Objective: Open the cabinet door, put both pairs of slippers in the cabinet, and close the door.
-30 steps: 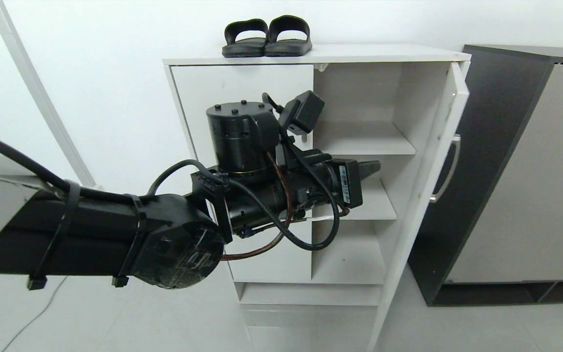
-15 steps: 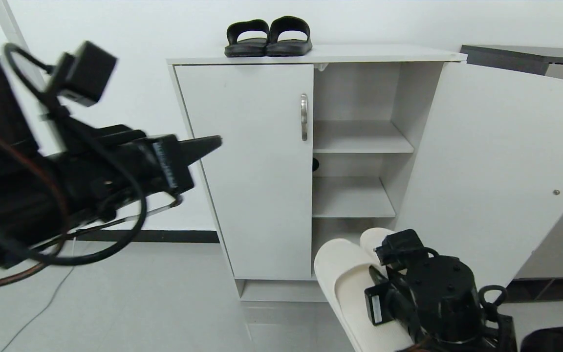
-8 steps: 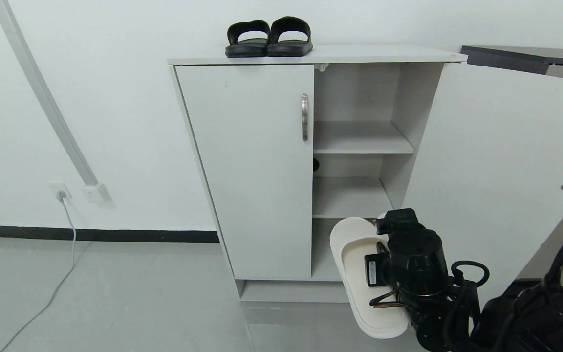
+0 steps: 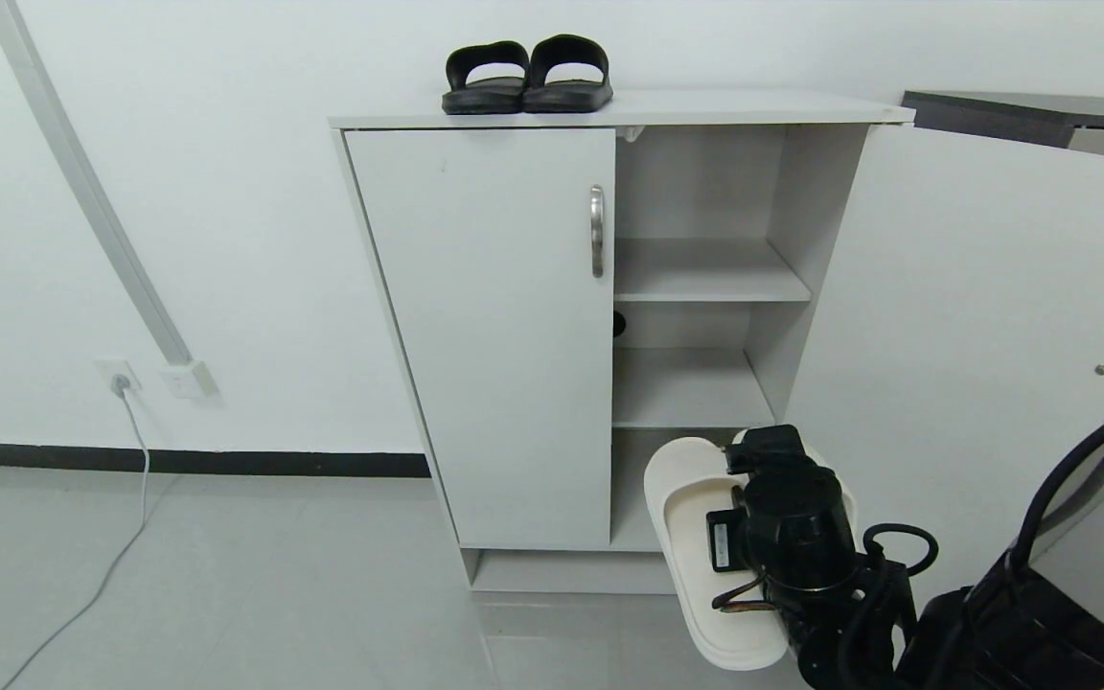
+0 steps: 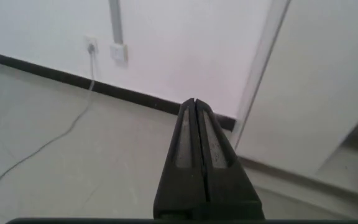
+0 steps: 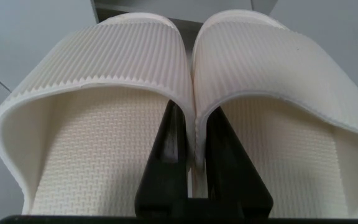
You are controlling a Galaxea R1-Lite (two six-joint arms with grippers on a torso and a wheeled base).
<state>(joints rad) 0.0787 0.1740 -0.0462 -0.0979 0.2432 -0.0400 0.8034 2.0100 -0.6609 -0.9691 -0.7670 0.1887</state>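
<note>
White slippers (image 4: 681,522) slightly lower in R fingers (image 6: 168,149), toes at cabinet (image 4: 475,335) opening.

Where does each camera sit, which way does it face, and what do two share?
Head view: on the head, facing forward and down at the cabinet; right arm shows.
Left wrist view: from that wrist, along the shut left gripper toward floor and wall.
Right wrist view: from that wrist, along the right gripper clamping the white slippers.
Shared: head and right wrist views show those slippers.
</note>
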